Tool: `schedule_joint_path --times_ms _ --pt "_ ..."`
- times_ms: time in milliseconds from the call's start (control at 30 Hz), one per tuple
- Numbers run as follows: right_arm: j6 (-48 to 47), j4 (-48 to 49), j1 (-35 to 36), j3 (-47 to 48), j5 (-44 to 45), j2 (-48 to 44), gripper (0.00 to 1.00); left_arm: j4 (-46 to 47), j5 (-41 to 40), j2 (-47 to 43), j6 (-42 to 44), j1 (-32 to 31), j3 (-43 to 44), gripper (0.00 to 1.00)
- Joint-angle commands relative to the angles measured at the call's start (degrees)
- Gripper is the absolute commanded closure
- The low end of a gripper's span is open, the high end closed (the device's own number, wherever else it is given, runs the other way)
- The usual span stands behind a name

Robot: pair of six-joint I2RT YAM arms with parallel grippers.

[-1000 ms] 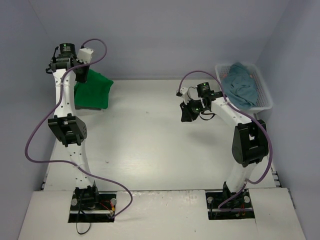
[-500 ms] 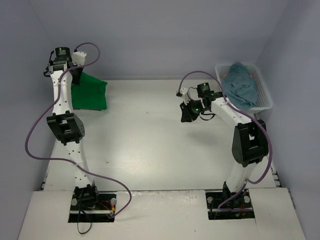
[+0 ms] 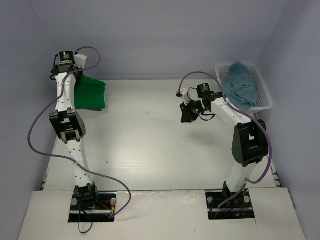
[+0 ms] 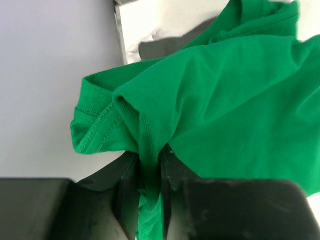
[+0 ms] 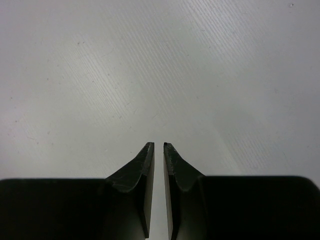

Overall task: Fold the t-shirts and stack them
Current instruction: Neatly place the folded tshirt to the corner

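A bright green shirt (image 3: 91,94) with matching green stitching lies on a plain white table (image 3: 150,150). A teal-blue shirt (image 3: 241,87) fills a white mesh basket (image 3: 264,105). The arms (image 3: 64,97) are white with black joints, purple cables (image 3: 28,137) and black fingers (image 5: 137,175). The walls (image 3: 165,35) are pale lavender.

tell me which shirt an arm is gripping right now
The bright green shirt, at the far left: a fold of it is pinched between the left fingers. The teal-blue shirt lies in the white basket, with no arm touching it.
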Motion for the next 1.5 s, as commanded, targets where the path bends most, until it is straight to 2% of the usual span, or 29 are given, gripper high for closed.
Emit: schedule_joint_path --times_ms 0,200,367,800,967,1133,1333,1467 --pt "0.0 0.9 -0.5 0.0 -1.8 -0.4 0.89 5.0 -1.7 -1.7 0.4 0.3 -1.4 0.85" --pt "0.0 0.8 -0.5 -0.1 -2.2 -0.5 0.89 7.7 -5.8 -1.3 0.8 0.4 -6.1 0.67" --pt "0.0 0.7 -0.5 -0.4 -2.6 -0.8 0.89 11.5 -9.2 -1.4 0.9 0.3 -9.6 0.60" --pt "-0.2 0.5 -0.5 -0.5 -2.7 -0.8 0.89 22.4 -17.4 1.8 3.8 -0.7 -14.7 0.53" --pt "-0.2 0.5 -0.5 -0.5 -2.7 -0.7 0.88 22.9 -18.1 4.2 3.4 -0.8 -14.1 0.47" --pt "-0.3 0.5 -0.5 -0.5 -2.6 -0.6 0.88 22.6 -18.1 4.8 2.2 -0.8 -13.0 0.46" --pt "-0.2 0.5 -0.5 -0.3 -2.4 -0.7 0.88 20.8 -17.0 0.8 1.8 -1.5 -11.1 0.44" --pt "-0.1 0.5 -0.5 -0.2 -2.4 -1.2 0.88 18.3 -16.7 -2.8 1.9 -2.3 -6.5 0.43"
